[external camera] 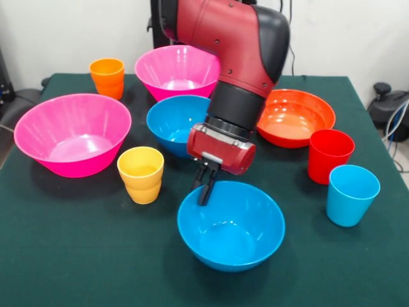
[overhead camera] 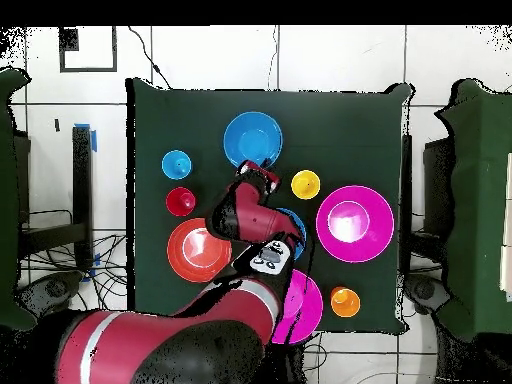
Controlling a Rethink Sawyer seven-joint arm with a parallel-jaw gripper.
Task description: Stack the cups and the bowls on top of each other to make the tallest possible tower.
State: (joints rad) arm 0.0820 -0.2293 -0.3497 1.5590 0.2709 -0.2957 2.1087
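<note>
The arm comes down over the middle of the green table (external camera: pixel 77 256), and its gripper (external camera: pixel 206 187) hangs at the far rim of the near blue bowl (external camera: pixel 231 225). The fingers (external camera: pixel 204 192) look narrow and close together, straddling or just touching that rim; the front view does not settle whether they pinch it. In the overhead view the gripper (overhead camera: pixel 256 172) sits at the edge of the same bowl (overhead camera: pixel 252 138).

Nothing is stacked yet; every piece stands alone on the table. Just behind the gripper is the second blue bowl (external camera: pixel 172 123), partly hidden by the wrist. A large pink bowl (external camera: pixel 73 134) stands to the left in the front view, with the yellow cup (external camera: pixel 141 174) just beside it and near the front blue bowl. The other pink bowl (external camera: pixel 177 70) stands further back, and the orange cup (external camera: pixel 107 77) is beside it toward the far left corner. On the right, the orange-red bowl (external camera: pixel 297 116) lies behind the red cup (external camera: pixel 329 155), and the light blue cup (external camera: pixel 351 194) stands just in front of the red one. All cups and bowls are upright, mouths up. No purple cup shows in either view
</note>
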